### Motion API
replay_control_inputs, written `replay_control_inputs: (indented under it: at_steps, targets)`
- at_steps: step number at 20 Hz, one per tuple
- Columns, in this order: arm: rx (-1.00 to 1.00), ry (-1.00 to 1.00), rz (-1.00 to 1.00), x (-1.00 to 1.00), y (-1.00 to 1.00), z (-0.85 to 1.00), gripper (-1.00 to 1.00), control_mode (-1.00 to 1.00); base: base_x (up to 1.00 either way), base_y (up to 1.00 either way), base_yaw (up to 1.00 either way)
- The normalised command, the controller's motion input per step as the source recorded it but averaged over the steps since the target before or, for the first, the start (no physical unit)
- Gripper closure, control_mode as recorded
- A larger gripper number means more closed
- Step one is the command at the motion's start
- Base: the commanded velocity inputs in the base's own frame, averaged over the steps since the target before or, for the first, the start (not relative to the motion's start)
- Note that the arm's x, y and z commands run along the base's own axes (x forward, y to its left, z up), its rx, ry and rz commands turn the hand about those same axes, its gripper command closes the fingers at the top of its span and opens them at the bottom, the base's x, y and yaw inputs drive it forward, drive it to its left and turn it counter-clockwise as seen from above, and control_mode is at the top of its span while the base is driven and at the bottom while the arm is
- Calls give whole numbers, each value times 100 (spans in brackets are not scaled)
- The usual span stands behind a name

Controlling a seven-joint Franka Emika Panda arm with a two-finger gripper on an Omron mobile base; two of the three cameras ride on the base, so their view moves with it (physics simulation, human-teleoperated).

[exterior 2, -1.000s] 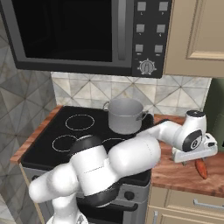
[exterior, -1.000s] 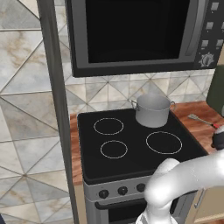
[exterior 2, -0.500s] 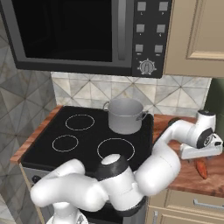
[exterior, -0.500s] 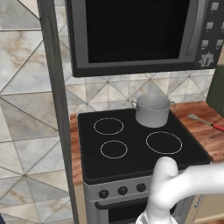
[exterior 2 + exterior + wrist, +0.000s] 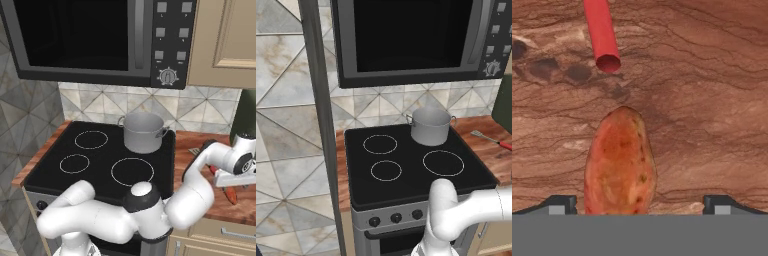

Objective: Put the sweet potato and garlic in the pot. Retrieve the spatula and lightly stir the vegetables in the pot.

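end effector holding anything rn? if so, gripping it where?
Nothing held. The end effector is open, its fingertips apart on either side of the sweet potato, which lies on the wooden counter between them, not gripped.

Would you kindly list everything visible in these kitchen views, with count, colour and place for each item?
sweet potato: one, reddish-orange, lying on the wooden counter between the open finger tips.
pot: one, grey metal, on the stove's back right burner.
spatula: one, red handle with a metal head, on the counter right of the stove.
stove: one, black top with four ringed burners, knobs along the front.
microwave: one, black, mounted above the stove.
counter: one, brown wood, either side of the stove.
cabinets: several, beige, upper right and below the counter.
gripper: one, dark tips, open, poised over the sweet potato.
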Motion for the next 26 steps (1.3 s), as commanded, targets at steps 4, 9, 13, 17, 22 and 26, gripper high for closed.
replay_control_inputs:
  at_steps: [4,9,13,17,22,26]
  targets:
    - [0,4,0,1,-7,-43,-100,-100,0,0,0]
    - [0,1,0,0,0,-39,-100,-100,0,0,0]
    - [0,0,0,-3,9,-28,-100,-100,0,0,0]
    - [0,-1,0,-14,24,-11,-100,-100,0,0,0]
    - [0,0,-2,-6,33,-13,-100,-100,0,0,0]
    - [0,-2,-4,-6,26,-25,-100,-100,0,0,0]
